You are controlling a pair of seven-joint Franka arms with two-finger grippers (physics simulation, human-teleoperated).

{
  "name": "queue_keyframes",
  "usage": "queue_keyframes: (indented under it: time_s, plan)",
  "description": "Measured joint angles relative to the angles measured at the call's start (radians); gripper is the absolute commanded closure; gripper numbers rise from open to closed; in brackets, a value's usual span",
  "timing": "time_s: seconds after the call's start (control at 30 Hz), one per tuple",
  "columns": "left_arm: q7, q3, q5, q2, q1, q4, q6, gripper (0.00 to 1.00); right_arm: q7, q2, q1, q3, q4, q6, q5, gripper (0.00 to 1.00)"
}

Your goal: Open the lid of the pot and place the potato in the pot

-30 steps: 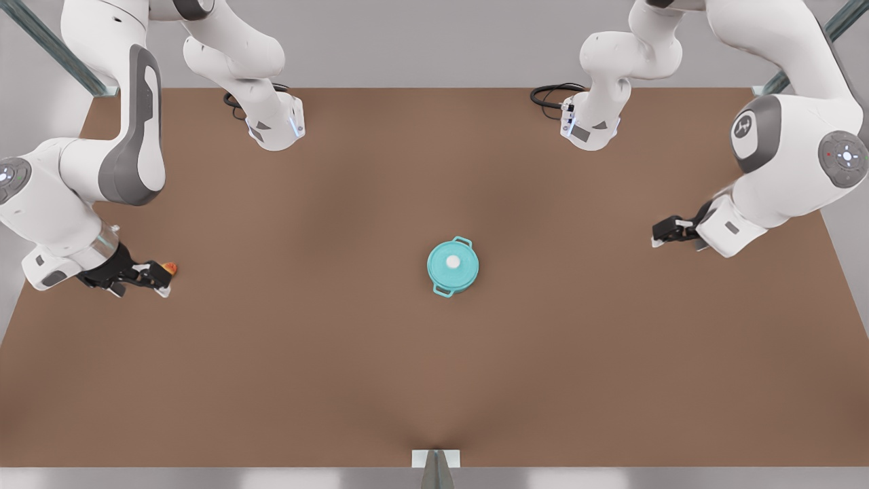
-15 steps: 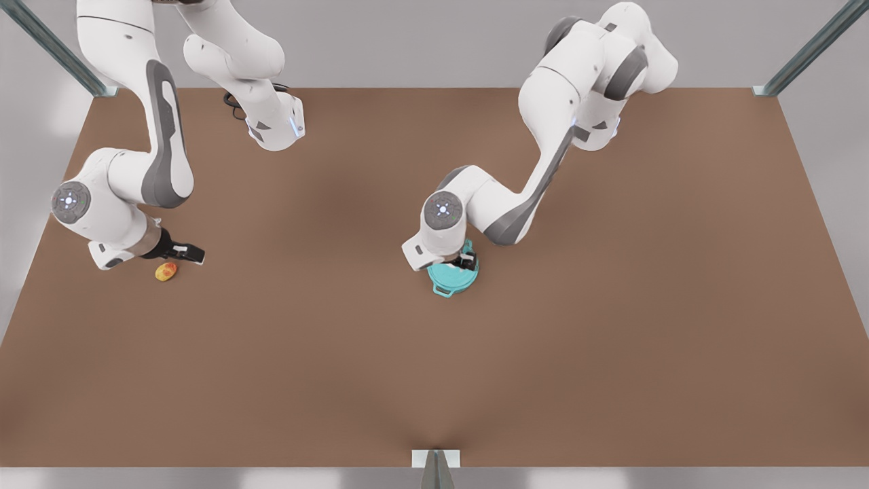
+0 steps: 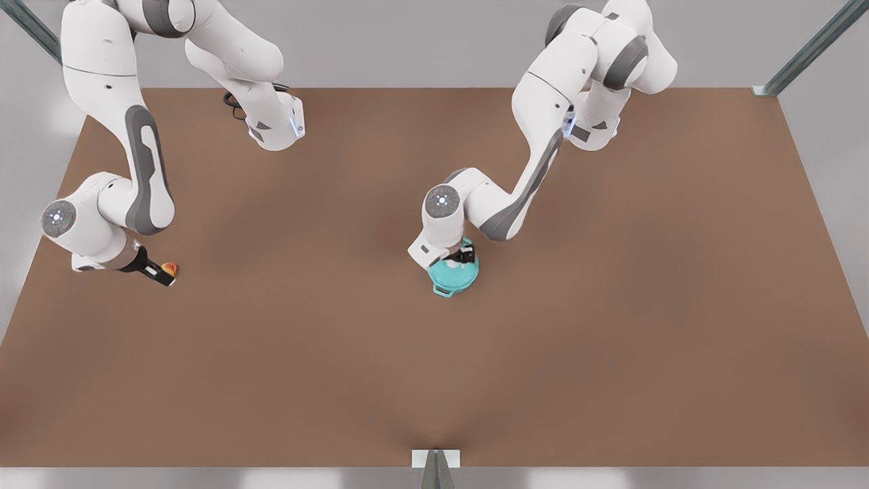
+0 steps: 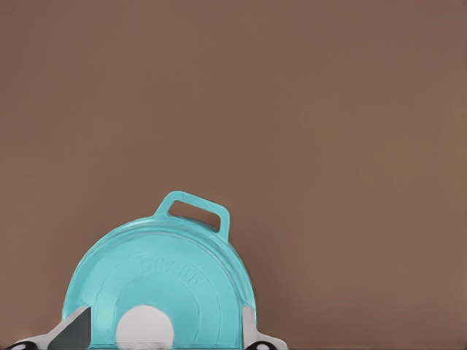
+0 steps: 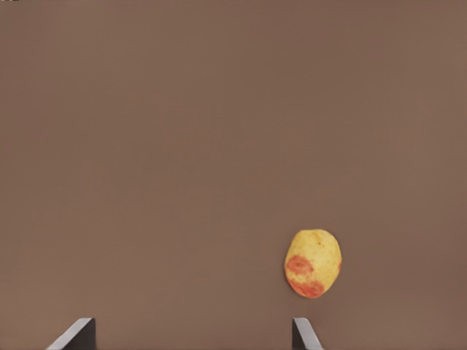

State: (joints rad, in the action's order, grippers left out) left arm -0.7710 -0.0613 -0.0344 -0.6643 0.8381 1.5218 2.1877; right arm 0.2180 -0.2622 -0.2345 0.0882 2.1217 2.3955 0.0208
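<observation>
Your left gripper (image 3: 462, 257) sits over the pot lid (image 4: 157, 281), jaws wide w/ 1 finger each side of the white knob (image 4: 144, 328), prob. set to pinch it. Lid's on the pot (image 3: 453, 275), mid-table (image 3: 611, 339). Right gripper (image 3: 159, 273), jaws wide, is near the potato (image 5: 313, 263): small, yellow w/ red blotches, lying off to 1 side of the fingers.

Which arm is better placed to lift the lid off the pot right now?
The left arm. Its gripper is open, one finger on each side of the lid's white knob. The right gripper, also open, sits far off beside the potato.
</observation>
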Motion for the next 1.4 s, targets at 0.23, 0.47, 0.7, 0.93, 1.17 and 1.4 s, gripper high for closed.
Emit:
queue_keyframes:
  time_s: [0.23, 0.47, 0.7, 0.93, 1.17, 1.4]
  plan:
    - [-0.087, -0.001, -0.01, -0.025, 0.012, 0.049, 0.083, 0.0, 0.046, -0.025, -0.034, 0.022, 0.069, 0.113, -0.012, 0.0]
    - [-0.143, -0.003, -0.043, -0.029, -0.001, 0.083, 0.154, 0.0, 0.075, -0.075, -0.06, 0.022, 0.099, 0.195, -0.023, 0.0]
    - [-0.186, -0.002, -0.049, -0.001, 0.019, 0.106, 0.17, 0.0, 0.095, -0.14, -0.06, 0.046, 0.1, 0.238, -0.058, 0.0]
    - [-0.22, -0.002, -0.052, -0.002, 0.027, 0.126, 0.174, 0.46, 0.109, -0.169, -0.071, 0.059, 0.101, 0.265, -0.095, 0.0]
    - [-0.234, -0.039, -0.056, 0.009, 0.003, 0.031, 0.113, 0.57, 0.121, -0.197, -0.06, 0.057, 0.099, 0.291, -0.102, 0.0]
    - [-0.116, -0.054, -0.042, -0.088, -0.32, -0.05, 0.055, 0.54, 0.129, -0.203, -0.06, 0.056, 0.1, 0.312, -0.104, 0.0]
